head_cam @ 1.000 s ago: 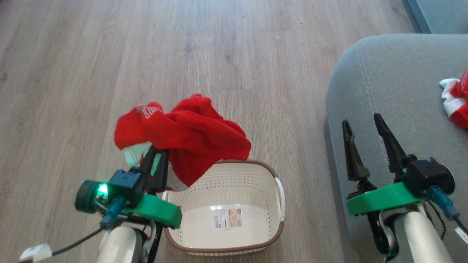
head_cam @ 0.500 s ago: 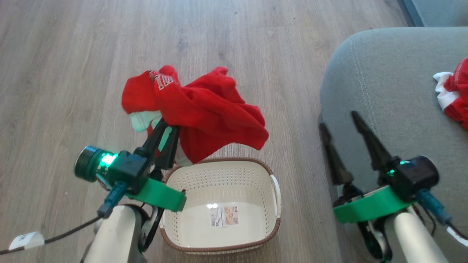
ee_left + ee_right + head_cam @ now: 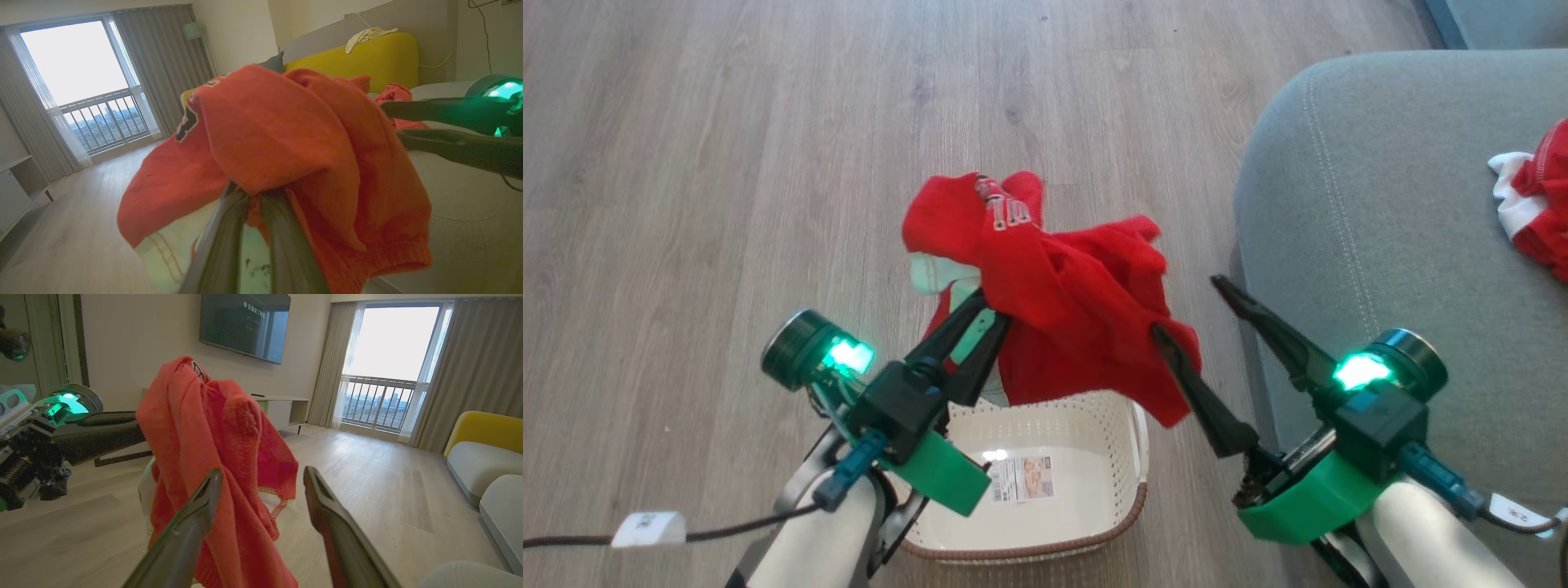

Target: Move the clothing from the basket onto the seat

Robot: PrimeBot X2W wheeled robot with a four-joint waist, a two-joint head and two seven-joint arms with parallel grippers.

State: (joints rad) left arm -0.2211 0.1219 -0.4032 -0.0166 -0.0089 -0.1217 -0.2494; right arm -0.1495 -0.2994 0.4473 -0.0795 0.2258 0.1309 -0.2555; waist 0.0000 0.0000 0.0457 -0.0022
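Observation:
A red piece of clothing (image 3: 1070,302) hangs bunched in the air over the back of the cream basket (image 3: 1029,551). My left gripper (image 3: 992,309) is shut on its folds, which the left wrist view shows draped over the fingers (image 3: 229,228). My right gripper (image 3: 1188,306) stands open close to the clothing's right edge, between it and the grey seat (image 3: 1380,204). In the right wrist view the clothing (image 3: 204,437) hangs against the left finger (image 3: 200,506). A second red and white piece of clothing (image 3: 1531,204) lies on the seat at the right. The basket's floor shows a label.
Pale wood floor (image 3: 727,163) spreads left of and beyond the basket. The wrist views show a yellow sofa (image 3: 367,57), a wall television (image 3: 245,322), a low cabinet (image 3: 282,410) and a curtained balcony window (image 3: 388,363).
My left gripper has carried the clothing to the right, towards the seat. My right gripper has swung left to the clothing's edge. The head camera has also shifted.

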